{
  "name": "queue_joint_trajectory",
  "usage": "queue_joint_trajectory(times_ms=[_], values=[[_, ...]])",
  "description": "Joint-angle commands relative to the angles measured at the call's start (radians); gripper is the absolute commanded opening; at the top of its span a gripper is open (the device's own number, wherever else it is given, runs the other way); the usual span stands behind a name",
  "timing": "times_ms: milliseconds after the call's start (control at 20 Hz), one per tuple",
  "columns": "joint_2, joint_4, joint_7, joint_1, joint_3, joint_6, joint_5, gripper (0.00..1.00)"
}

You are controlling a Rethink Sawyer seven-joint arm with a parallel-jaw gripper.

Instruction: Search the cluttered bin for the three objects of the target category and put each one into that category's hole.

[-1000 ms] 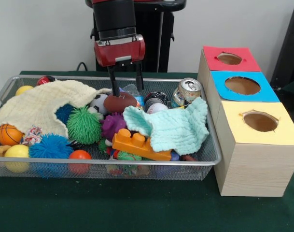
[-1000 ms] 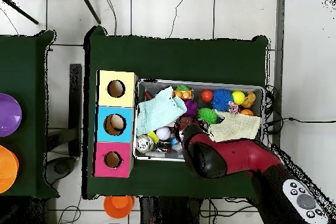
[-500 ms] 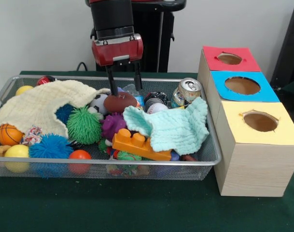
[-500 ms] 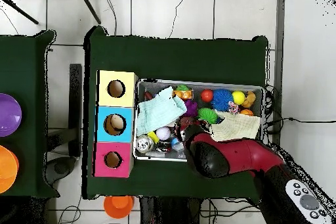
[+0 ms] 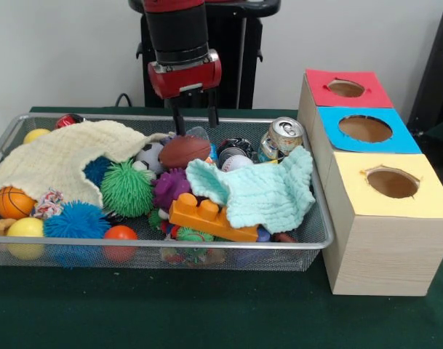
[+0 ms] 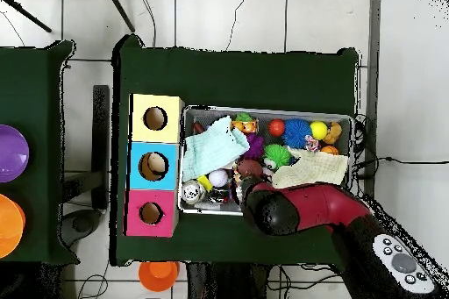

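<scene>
The wire mesh bin is full of toys and cloths; it also shows in the overhead view. One see-through plastic bottle with a blue bit peeks out at the bin's back, behind a brown football. No other bottle shows. My gripper hangs open and empty just above that bottle, one finger on each side of it. In the overhead view the arm hides the gripper. The red-surrounded hole tops the far wooden box, also in the overhead view.
A cream cloth covers the bin's left part, a mint cloth the right. A metal can leans by the mint cloth. An orange brick and several balls lie in front. Blue and yellow holes follow the red one.
My gripper has moved towards the back of the bin, from over the brown football to over the bottle. It stays open and empty. The brown football moved slightly to the right.
</scene>
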Motion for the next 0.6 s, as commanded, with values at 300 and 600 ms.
queue_joint_trajectory(times_ms=[300,600], values=[[0.085,-0.096,0.113,0.271,-0.143,0.118,-0.086,1.0],[0.06,-0.075,0.094,0.291,-0.2,0.047,-0.095,1.0]])
